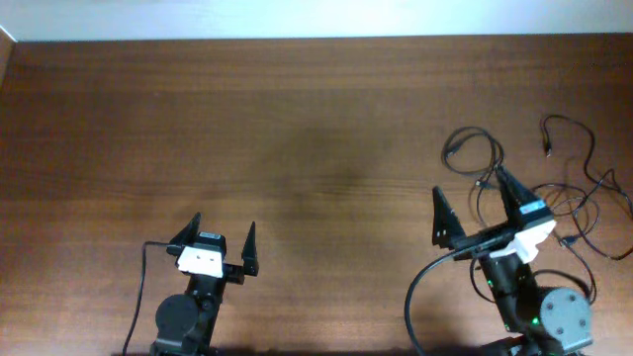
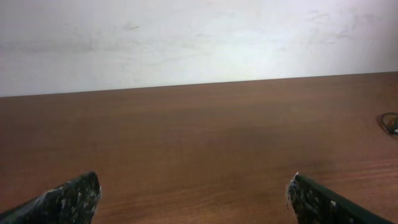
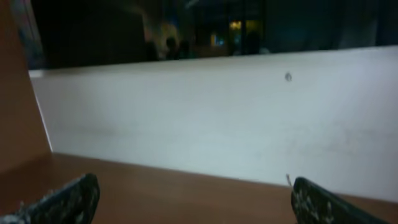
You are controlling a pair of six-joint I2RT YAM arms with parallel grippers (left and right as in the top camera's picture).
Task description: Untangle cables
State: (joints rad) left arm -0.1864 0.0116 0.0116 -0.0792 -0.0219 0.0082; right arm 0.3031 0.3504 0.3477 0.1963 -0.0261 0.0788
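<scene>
The cables point(image 1: 579, 193) are thin black wires looping in a loose tangle at the right side of the brown table point(image 1: 297, 129), with small plug ends at the top. My right gripper point(image 1: 475, 205) is open and empty, its right finger lying over the tangle's left loops. My left gripper point(image 1: 220, 235) is open and empty at the front left, far from the cables. In the left wrist view a small bit of cable point(image 2: 390, 123) shows at the right edge beyond the open jaws point(image 2: 194, 190). The right wrist view shows open jaws point(image 3: 189, 193) and no cable.
A white wall point(image 2: 186, 37) runs along the table's far edge. Thicker black arm cables point(image 1: 420, 297) curve by the right arm base, and one runs by the left base point(image 1: 140, 297).
</scene>
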